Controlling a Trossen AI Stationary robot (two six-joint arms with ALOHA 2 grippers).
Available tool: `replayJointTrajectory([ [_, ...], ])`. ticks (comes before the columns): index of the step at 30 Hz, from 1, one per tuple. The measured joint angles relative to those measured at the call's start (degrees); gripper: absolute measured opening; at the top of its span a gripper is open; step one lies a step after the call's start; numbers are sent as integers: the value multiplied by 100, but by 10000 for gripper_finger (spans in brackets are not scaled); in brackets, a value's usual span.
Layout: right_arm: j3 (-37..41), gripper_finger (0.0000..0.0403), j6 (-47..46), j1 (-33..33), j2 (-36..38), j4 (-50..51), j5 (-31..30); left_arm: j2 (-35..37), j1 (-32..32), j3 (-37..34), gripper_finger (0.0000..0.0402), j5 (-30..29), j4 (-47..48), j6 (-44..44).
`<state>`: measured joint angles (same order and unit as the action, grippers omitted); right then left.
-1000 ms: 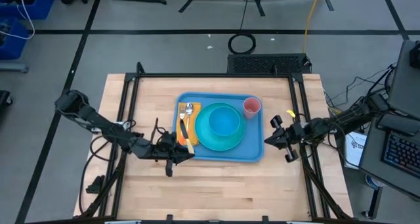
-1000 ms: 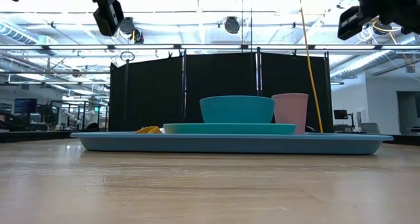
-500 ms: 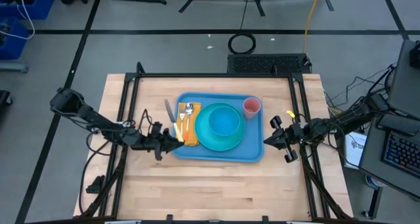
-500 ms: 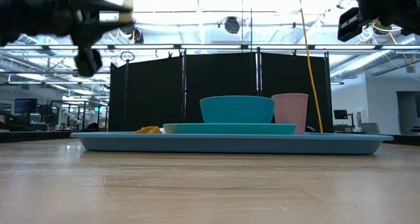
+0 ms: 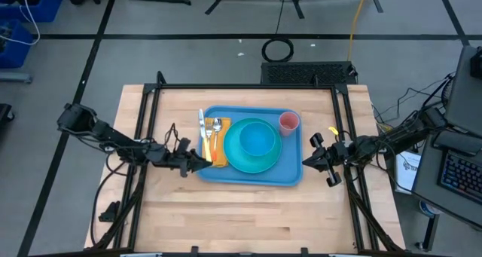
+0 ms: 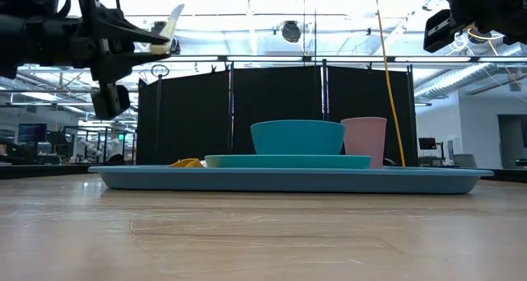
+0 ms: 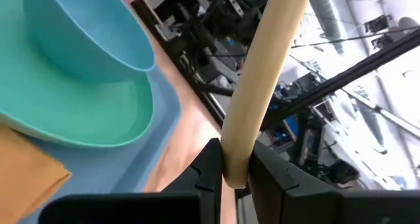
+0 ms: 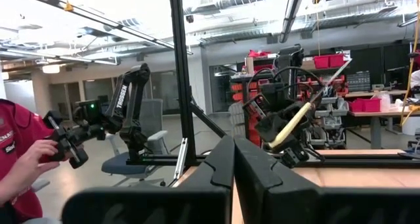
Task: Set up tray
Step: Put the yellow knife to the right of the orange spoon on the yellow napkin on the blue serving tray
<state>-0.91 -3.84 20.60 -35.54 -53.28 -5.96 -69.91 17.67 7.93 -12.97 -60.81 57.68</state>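
Note:
The light-blue tray (image 5: 290, 170) lies mid-table and carries a teal plate (image 5: 235, 157) with a blue bowl (image 5: 257, 140), a pink cup (image 5: 289, 122), and a yellow napkin (image 5: 219, 160) with a fork and a spoon (image 5: 217, 129). My left gripper (image 5: 199, 161) hovers at the tray's near-left corner, shut on a knife (image 5: 202, 127) with a cream handle and a silver blade. My right gripper (image 5: 307, 161) waits shut beside the tray's right rim, above the table. My left gripper pinches the knife's cream handle near its butt end (image 7: 235, 159) between the two fingers (image 7: 211, 171). It comes nearly level from the table's left. The knife is lifted clear and tilted, its blade end (image 6: 174, 16) higher, over the tray's left rim.
A dark frame rail (image 5: 147, 114) runs along the table's left side and another (image 5: 348, 129) along its right. Bare wood (image 5: 248, 219) lies between the tray and the near edge. A person's hand (image 8: 29, 161) with a controller shows in the room beyond.
My left gripper has moved from just off the tray's near-left corner a little toward the far edge and turned about, still shut on the knife. The knife's blade has swung from over the bare wood on the left toward the tray's left rim, beside the fork.

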Motion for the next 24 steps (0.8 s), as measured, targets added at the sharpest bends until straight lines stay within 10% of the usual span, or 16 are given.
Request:
replayJointTrajectory([
  [24,0,0,0,0,0,2,0,-97,-247,-60,49,163,174,1839],
])
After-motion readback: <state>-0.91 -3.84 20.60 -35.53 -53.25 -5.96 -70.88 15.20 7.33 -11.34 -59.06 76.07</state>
